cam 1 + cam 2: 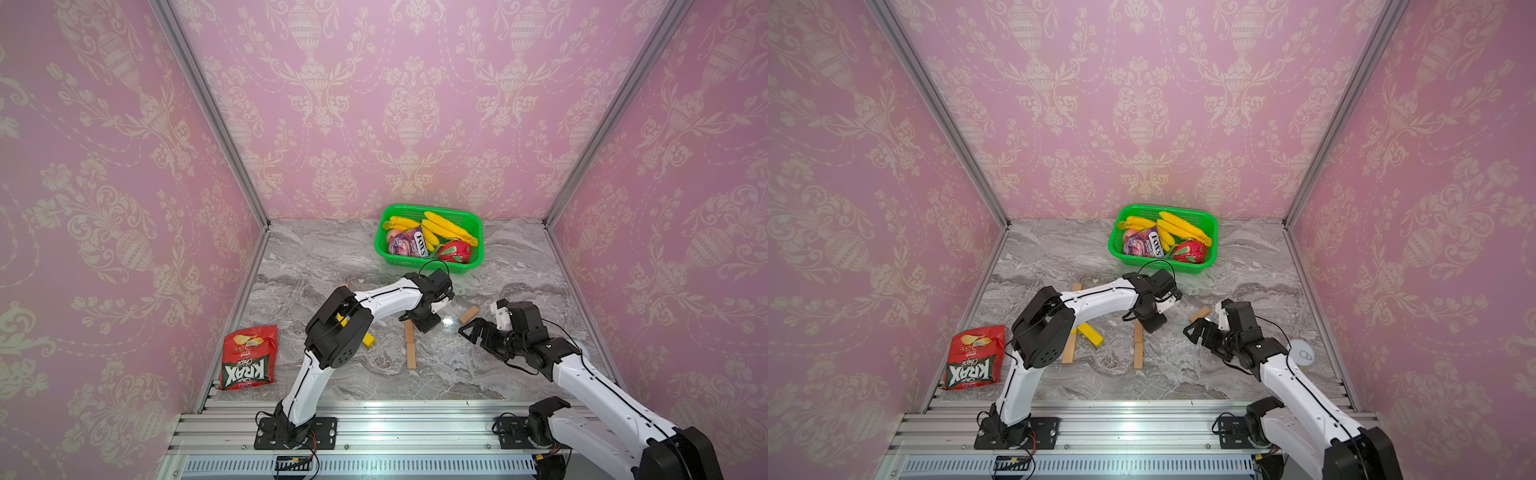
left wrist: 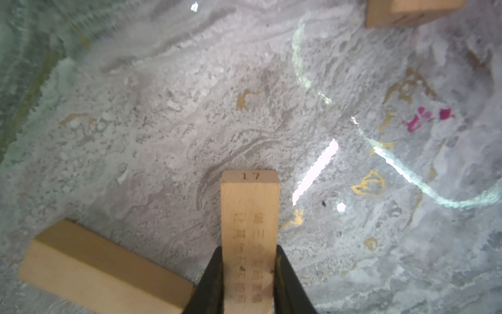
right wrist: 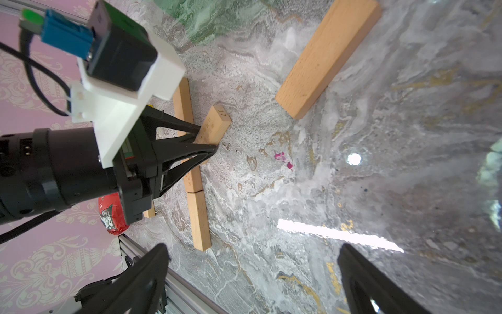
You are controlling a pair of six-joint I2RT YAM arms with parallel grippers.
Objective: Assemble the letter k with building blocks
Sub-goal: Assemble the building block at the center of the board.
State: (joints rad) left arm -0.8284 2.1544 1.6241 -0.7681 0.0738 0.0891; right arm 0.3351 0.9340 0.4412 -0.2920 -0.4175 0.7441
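The step in hand looks like laying the first slanted arm of the K. The left gripper [image 2: 248,252] is clamped on a wooden bar [image 2: 250,212] stamped 17, pinching its long sides near one end. In the right wrist view the held bar angles up and to the right from the stem [image 3: 199,220], a straight line of tan bars laid end to end on the tabletop [image 3: 407,190]. The pinched end sits just beside the stem's middle. I cannot tell whether the bar already rests on the marble or hangs a little above it.

The right gripper [image 3: 252,250] is spread wide and empty, low over the tabletop in the lower right of a top view, near a loose bar [image 1: 469,314] lying at a slant. A yellow bar [image 1: 1090,333] lies well apart, left of the stem in a top view.

Next, as I judge it, the held bar must lie flat with its inner end touching the stem. Then the left gripper should let go and lift straight up, so the slant is not knocked. The loose bar looks the likely piece for the second arm
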